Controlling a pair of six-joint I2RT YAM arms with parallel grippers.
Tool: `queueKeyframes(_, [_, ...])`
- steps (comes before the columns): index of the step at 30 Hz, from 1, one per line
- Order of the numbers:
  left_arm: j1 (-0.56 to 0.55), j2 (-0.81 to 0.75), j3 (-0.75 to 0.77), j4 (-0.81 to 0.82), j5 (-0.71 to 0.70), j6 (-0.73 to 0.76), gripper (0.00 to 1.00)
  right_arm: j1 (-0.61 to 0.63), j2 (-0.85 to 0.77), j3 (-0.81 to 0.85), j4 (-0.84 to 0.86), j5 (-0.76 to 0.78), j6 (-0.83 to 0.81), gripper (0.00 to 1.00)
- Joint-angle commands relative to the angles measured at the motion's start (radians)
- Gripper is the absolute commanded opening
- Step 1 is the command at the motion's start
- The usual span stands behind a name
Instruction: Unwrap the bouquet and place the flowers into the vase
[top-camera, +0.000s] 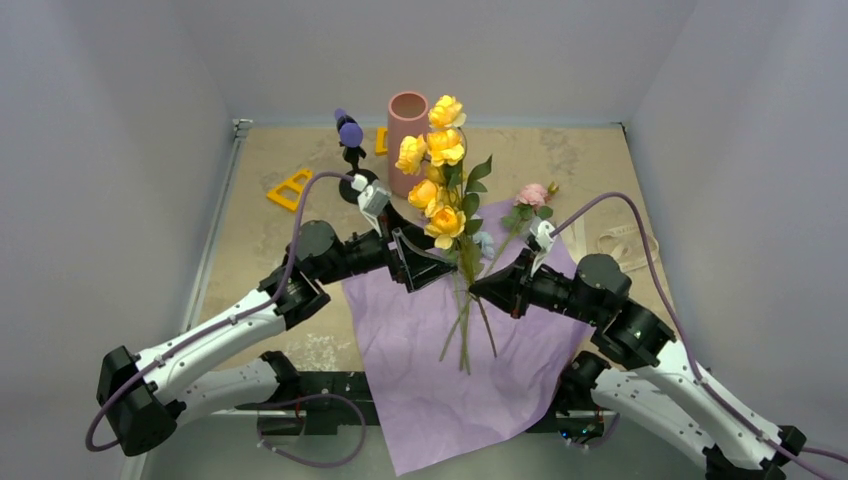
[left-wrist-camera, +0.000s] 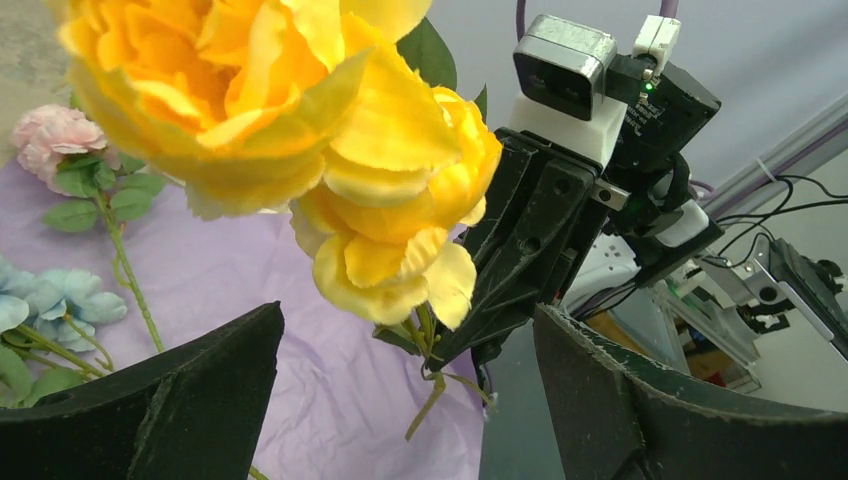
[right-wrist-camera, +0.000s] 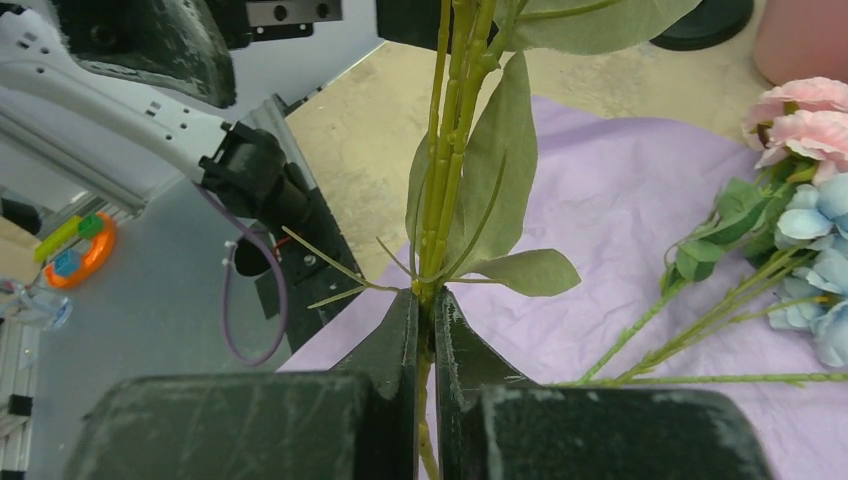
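Observation:
My right gripper (top-camera: 472, 288) (right-wrist-camera: 427, 300) is shut on the green stems (right-wrist-camera: 445, 150) of the yellow flowers (top-camera: 444, 190), holding them upright above the lilac paper wrap (top-camera: 430, 370), which lies spread flat. My left gripper (top-camera: 420, 262) (left-wrist-camera: 408, 315) stands open just left of the stems, its fingers apart with a yellow bloom (left-wrist-camera: 300, 120) hanging over the gap. A pink flower (top-camera: 532, 195) and pale-blue flowers (top-camera: 484, 240) (right-wrist-camera: 815, 260) lie on the paper. The salmon-pink vase (top-camera: 407, 140) stands upright behind the yellow blooms.
A black stand with a purple top (top-camera: 350, 150) is left of the vase. Yellow frame pieces (top-camera: 290, 190) lie at the back left. A cream ribbon (top-camera: 620, 245) rests on the tabletop to the right. Grey walls close in on three sides.

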Motion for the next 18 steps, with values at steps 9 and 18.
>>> queueKeyframes(9, [-0.005,0.007,0.026,0.107,-0.046,-0.005,0.9,0.138,0.05,0.08,0.111,0.094,0.026,0.0])
queueKeyframes(18, [-0.005,-0.008,0.005,0.168,-0.114,0.002,0.74,0.217,0.098,0.096,0.117,0.159,0.012,0.0])
